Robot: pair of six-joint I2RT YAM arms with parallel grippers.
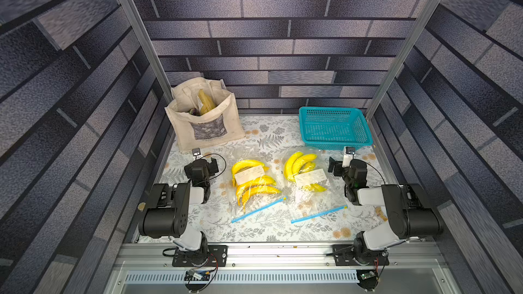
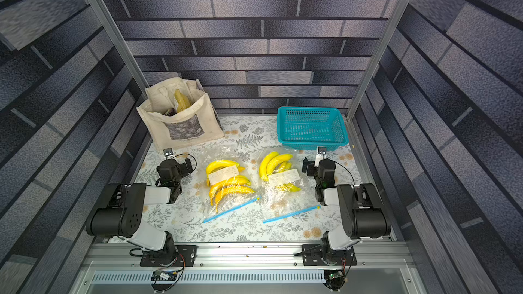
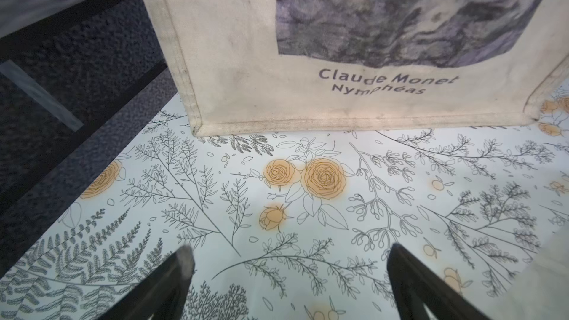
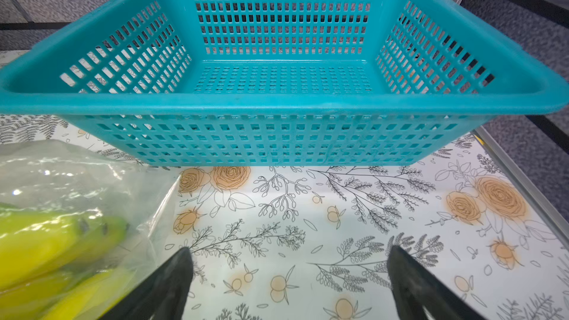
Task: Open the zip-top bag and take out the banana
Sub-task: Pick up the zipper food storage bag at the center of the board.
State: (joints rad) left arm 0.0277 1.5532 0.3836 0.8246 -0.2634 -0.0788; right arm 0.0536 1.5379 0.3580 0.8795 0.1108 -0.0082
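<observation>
Two clear zip-top bags lie side by side on the flowered table in both top views, each with yellow bananas inside and a blue zip strip along its near edge. The left bag (image 1: pixel 256 186) has its strip (image 1: pixel 259 210) shut flat. So does the right bag (image 1: pixel 308 179), whose strip (image 1: pixel 318 214) also lies flat. My left gripper (image 1: pixel 202 162) rests left of the left bag, open and empty (image 3: pixel 289 250). Just right of the right bag is my right gripper (image 1: pixel 343 162), open and empty (image 4: pixel 291 250). A corner of that bag (image 4: pixel 92 180) with bananas (image 4: pixel 46 241) shows beside it.
A cream canvas tote (image 1: pixel 203 125) with items inside stands at the back left, right in front of my left gripper (image 3: pixel 246 56). An empty teal basket (image 1: pixel 336 145) sits at the back right, ahead of my right gripper (image 4: pixel 277 103). Frame posts and walls enclose the table.
</observation>
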